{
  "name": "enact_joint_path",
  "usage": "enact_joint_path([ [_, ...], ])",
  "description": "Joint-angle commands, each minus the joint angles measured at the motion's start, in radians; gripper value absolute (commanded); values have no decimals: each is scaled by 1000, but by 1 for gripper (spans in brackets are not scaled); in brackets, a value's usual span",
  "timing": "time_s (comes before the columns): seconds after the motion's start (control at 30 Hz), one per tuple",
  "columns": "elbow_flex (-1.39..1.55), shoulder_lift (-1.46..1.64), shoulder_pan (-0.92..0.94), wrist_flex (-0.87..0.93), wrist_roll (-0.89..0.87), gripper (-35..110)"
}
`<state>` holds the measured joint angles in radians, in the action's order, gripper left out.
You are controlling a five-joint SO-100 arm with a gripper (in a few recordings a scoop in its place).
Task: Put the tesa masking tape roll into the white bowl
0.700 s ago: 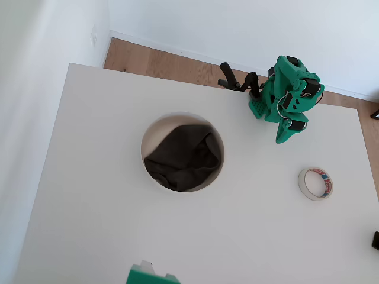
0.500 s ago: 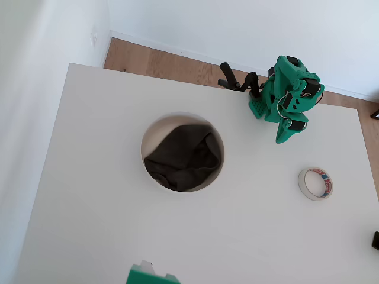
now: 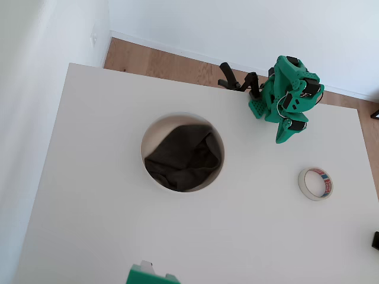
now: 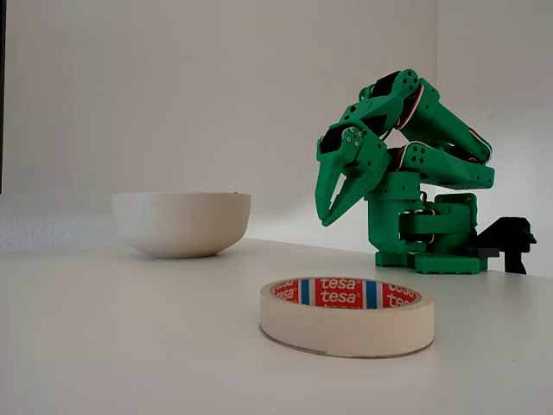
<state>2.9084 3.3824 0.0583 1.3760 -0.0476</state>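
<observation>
The tesa masking tape roll (image 3: 315,183) lies flat on the white table at the right in the overhead view, and in front in the fixed view (image 4: 347,316), red-and-blue label showing inside. The white bowl (image 3: 159,127) sits mid-table with a dark grey cloth (image 3: 183,157) inside; in the fixed view the bowl (image 4: 181,223) stands at the back left. The green arm is folded at the table's far edge. Its gripper (image 3: 284,137) points down, shut and holding nothing, with its tips meeting above the table (image 4: 327,220). It hangs apart from the tape, between tape and bowl.
A black clamp (image 3: 237,80) holds the arm's base (image 4: 423,246) at the table's far edge. A small dark object (image 3: 375,239) sits at the right edge. A wall runs along the table's left side, and wood floor (image 3: 154,59) lies beyond the far edge.
</observation>
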Motion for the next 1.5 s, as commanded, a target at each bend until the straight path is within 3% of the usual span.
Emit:
enact_joint_path([
  [0.0, -12, 6, 26, 17, -11, -8],
  [1.13, -12, 6, 17, 17, -26, -8],
  [1.47, -103, -78, -48, -193, -98, -8],
])
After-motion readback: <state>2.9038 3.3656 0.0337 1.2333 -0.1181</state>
